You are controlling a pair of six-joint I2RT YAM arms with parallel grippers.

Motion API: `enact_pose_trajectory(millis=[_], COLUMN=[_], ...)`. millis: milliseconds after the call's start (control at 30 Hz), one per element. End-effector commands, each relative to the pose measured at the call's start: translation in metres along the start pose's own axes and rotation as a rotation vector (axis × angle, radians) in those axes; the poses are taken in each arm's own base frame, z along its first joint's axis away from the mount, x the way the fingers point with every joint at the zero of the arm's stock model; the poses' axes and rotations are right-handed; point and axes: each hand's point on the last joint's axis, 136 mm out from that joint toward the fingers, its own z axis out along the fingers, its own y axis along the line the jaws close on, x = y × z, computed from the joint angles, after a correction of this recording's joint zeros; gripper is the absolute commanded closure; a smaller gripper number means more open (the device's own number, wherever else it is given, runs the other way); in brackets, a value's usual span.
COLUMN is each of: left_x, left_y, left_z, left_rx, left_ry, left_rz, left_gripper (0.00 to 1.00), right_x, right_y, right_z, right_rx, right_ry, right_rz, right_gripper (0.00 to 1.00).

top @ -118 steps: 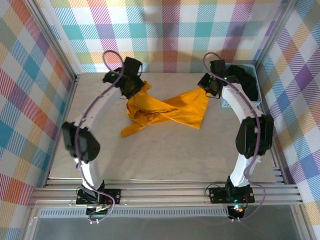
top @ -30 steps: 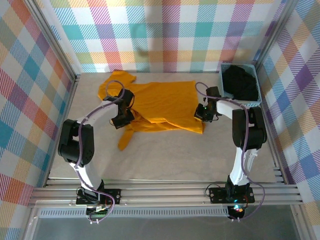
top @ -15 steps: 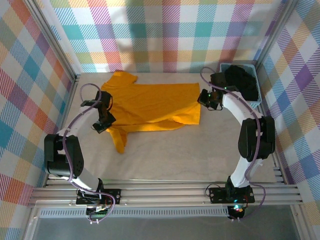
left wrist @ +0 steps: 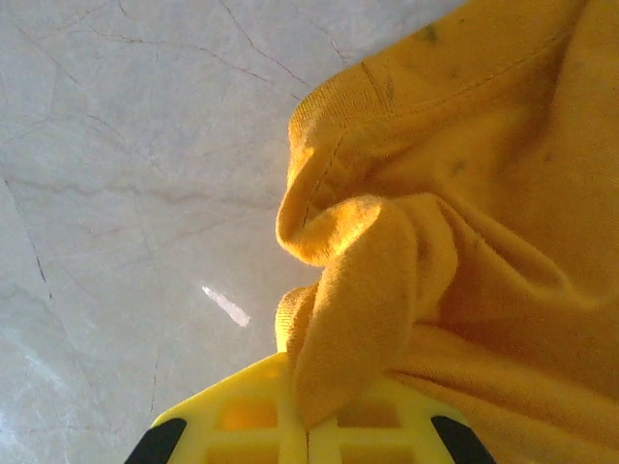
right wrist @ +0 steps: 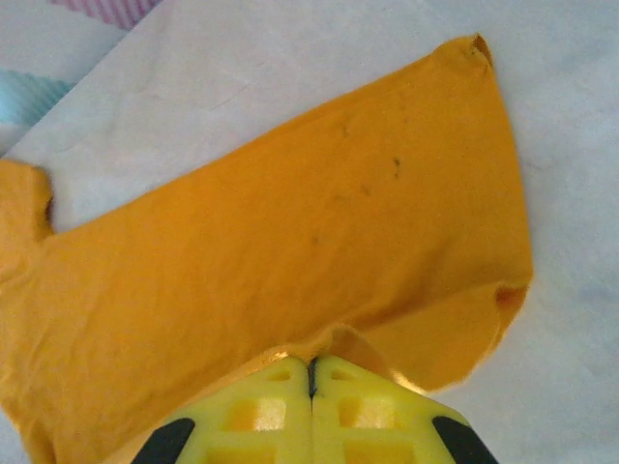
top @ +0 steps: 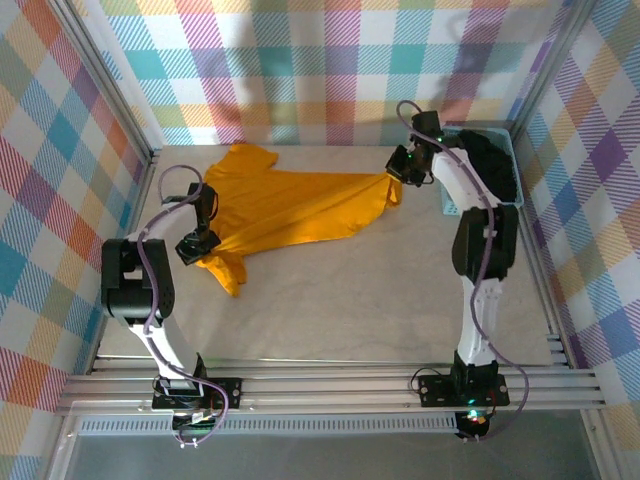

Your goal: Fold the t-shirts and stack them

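Both grippers clamped on the orange t-shirt (top: 290,205), with the cloth spread between them across the far side of the table (top: 350,310).
Your left gripper (top: 196,246) is pinched on a bunched fold at the shirt's near-left edge; in the left wrist view the cloth runs down between the yellow fingers (left wrist: 242,420). Your right gripper (top: 397,170) has its fingers together on the shirt's right edge, just beside the light blue basket (top: 450,207). One sleeve points to the far-left corner, another lies toward you below the left gripper. The black garment (top: 490,165) sits in the basket.
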Motion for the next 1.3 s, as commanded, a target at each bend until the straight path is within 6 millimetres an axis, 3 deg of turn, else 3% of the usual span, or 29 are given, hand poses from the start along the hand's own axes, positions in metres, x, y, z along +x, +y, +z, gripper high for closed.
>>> enact_pose_trajectory(millis=[0,100,167,233,400,500,567,667,867,1067,1267], left_x=[-0.027,-0.028,-0.029,-0.028,0.006,0.042,0.066,0.089,0.097,0.100,0.104], left_y=[0.015,0.005,0.003,0.001,-0.010,-0.032,-0.044,-0.061,-0.072,-0.073,-0.068], left_z=[-0.001,0.000,-0.010,-0.024,-0.049,-0.046,-0.044,-0.045,-0.047,-0.055,-0.058], left_rx=[-0.085,-0.057,-0.045,-0.015,0.110,0.238,0.297,0.388,0.400,0.415,0.412], left_ry=[-0.069,-0.046,-0.062,-0.088,-0.051,0.056,0.131,0.194,0.208,0.196,0.191], left_rz=[-0.039,-0.070,-0.091,-0.112,-0.118,-0.079,-0.051,-0.033,-0.018,-0.008,-0.011], left_gripper=[0.91,0.78,0.48,0.42,0.44,0.46,0.47,0.49,0.52,0.53,0.54], right_x=[-0.029,-0.050,-0.058,-0.060,-0.041,-0.013,0.012,0.037,0.043,0.033,0.041], right_y=[-0.021,-0.016,-0.013,-0.013,-0.016,-0.033,-0.048,-0.050,-0.045,-0.051,-0.046], right_z=[0.017,0.037,0.041,0.034,-0.001,-0.011,-0.004,0.016,0.056,0.074,0.073], right_rx=[0.045,0.017,-0.007,0.003,0.056,0.059,0.069,0.033,0.027,0.068,0.051], right_ry=[-0.002,-0.009,-0.009,-0.019,-0.056,-0.063,-0.016,0.045,0.084,0.085,0.098], right_rz=[0.087,0.094,0.113,0.097,0.012,0.009,0.018,-0.005,-0.124,-0.210,-0.252], right_gripper=[1.00,0.92,0.73,0.62,0.56,0.63,0.65,0.67,0.67,0.69,0.92])
